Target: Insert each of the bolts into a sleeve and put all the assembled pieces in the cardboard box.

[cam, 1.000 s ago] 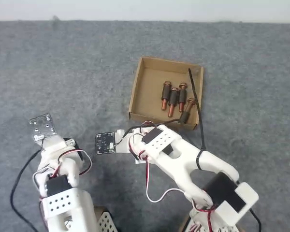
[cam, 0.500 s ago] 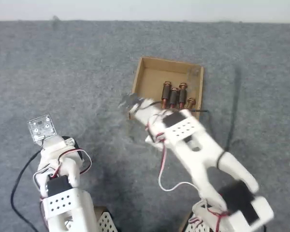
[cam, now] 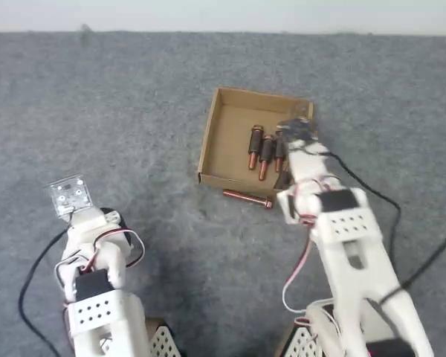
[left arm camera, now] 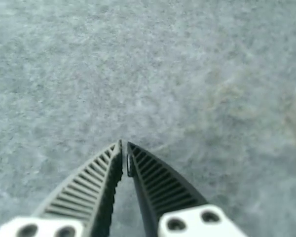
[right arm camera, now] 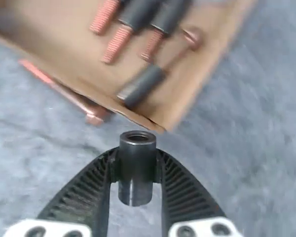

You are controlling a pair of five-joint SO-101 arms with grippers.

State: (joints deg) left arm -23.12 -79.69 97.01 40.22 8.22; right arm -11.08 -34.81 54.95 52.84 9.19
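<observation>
Right jaws clamped on a dark sleeve (right arm camera: pixel 136 168), near a corner of the cardboard box (cam: pixel 206 141) at upper centre. Assembled pieces (cam: pixel 265 151) lie inside it, one bare bolt (cam: pixel 247 198) on the surface (cam: pixel 134 111) by its lower wall. My left jaws: pinched together, empty, lower left.

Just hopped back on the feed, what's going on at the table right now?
The right claw is shut on a dark sleeve and sits by the right side of the cardboard box. Several assembled pieces lie inside the box. One bare bolt lies on the carpet just outside the box's near wall, not yet sleeved. The left claw is shut and empty above bare carpet, off to the left.
</observation>
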